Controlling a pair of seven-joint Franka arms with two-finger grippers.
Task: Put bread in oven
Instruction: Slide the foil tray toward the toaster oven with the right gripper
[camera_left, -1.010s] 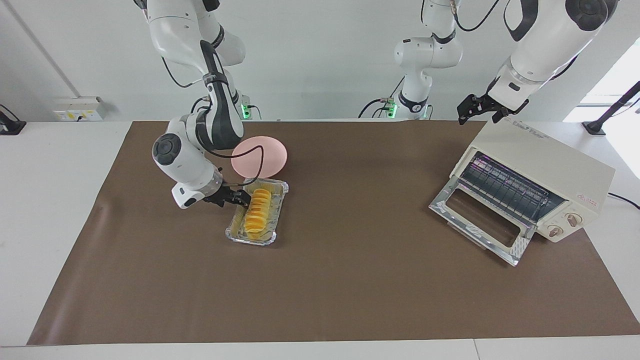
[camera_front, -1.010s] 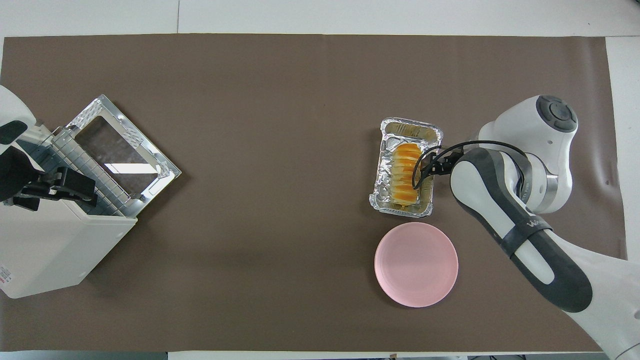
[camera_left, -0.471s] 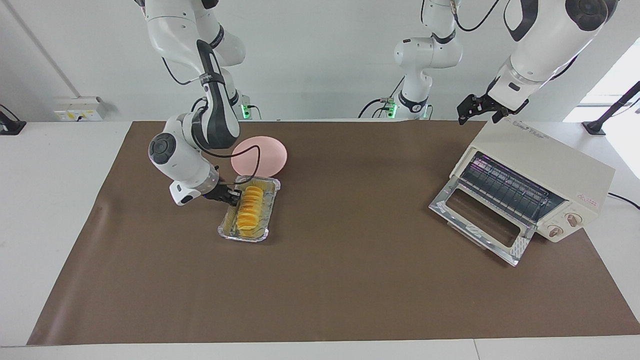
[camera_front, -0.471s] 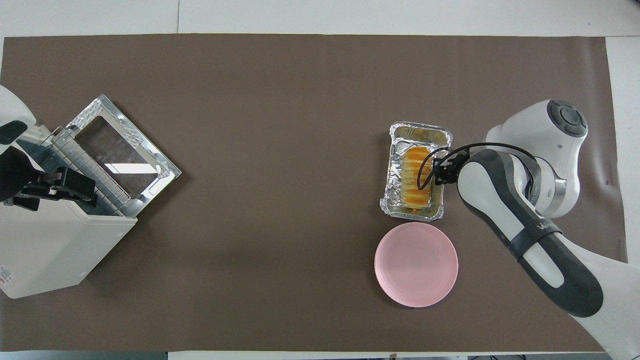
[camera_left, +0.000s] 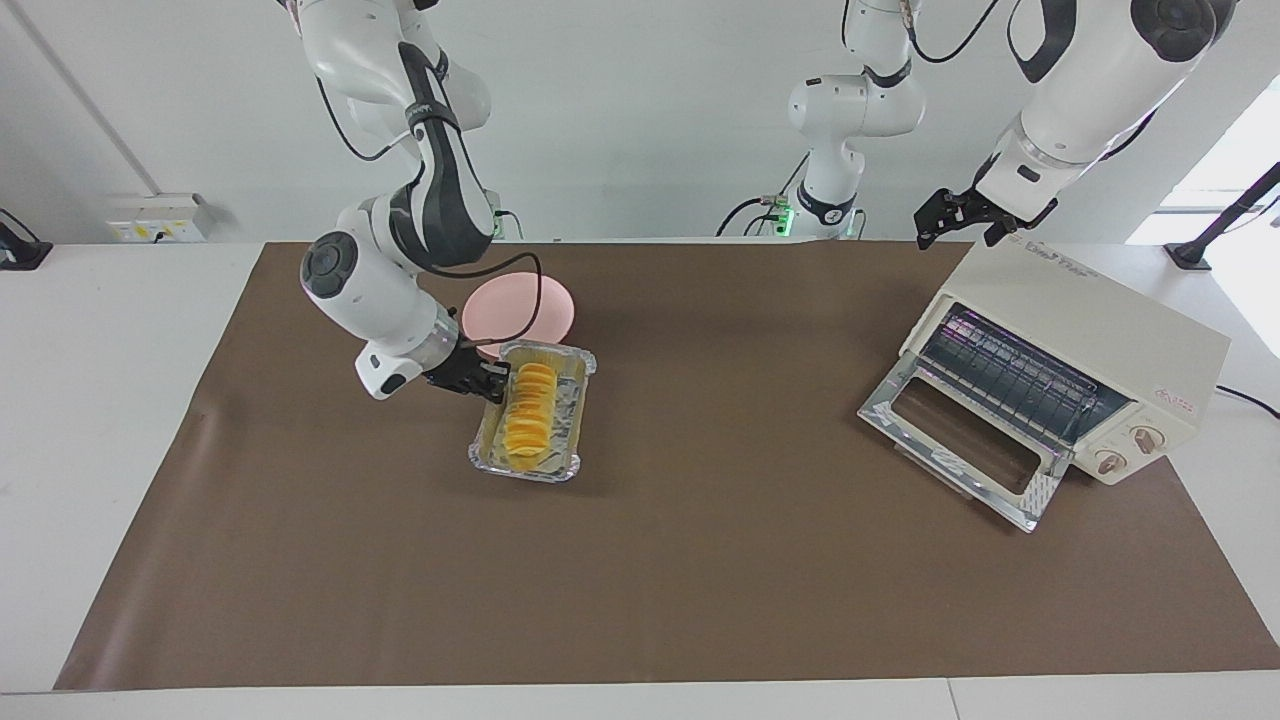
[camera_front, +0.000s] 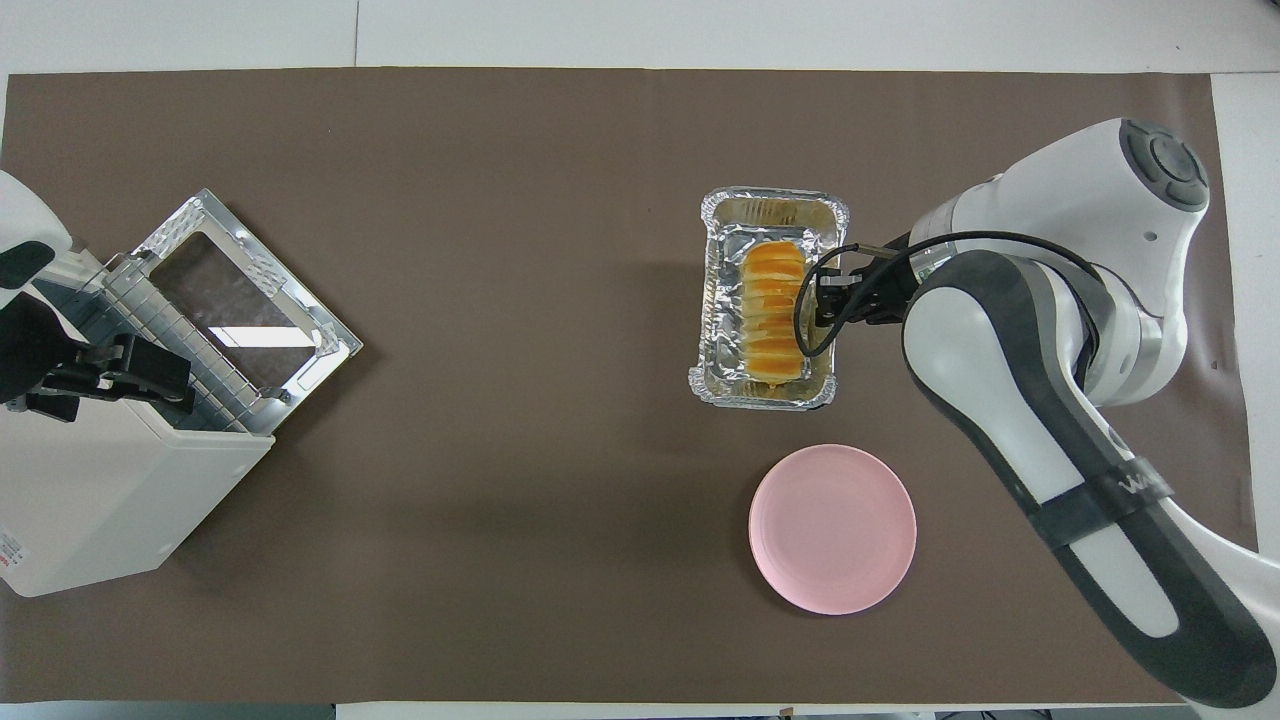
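While the left hand (camera_left: 955, 222) waits with its fingers spread wide above the top of the oven (camera_left: 1085, 335), the right hand (camera_left: 493, 384) is clamped tight on the long rim of the foil tray (camera_left: 575, 420), on the side toward the right arm's end of the bench (camera_left: 700, 600). Inside that tray lies the bread (camera_left: 530, 418), a ridged yellow-orange loaf running along the tray's length; the hand's fingers (camera_front: 822, 302) pinch the foil wall just beside it. In the facing view the tray appears lifted slightly off the brown mat, with a shadow beneath it, though how far it clears the surface cannot be told. A round pink plate (camera_front: 832, 528) lies on the mat nearer to the robots than the tray. At the left arm's end of the bench the oven stands with its glass door (camera_left: 960, 440) dropped fully open, the wire rack (camera_left: 1010, 375) showing inside and two knobs on its front panel. Tray and oven are well apart.
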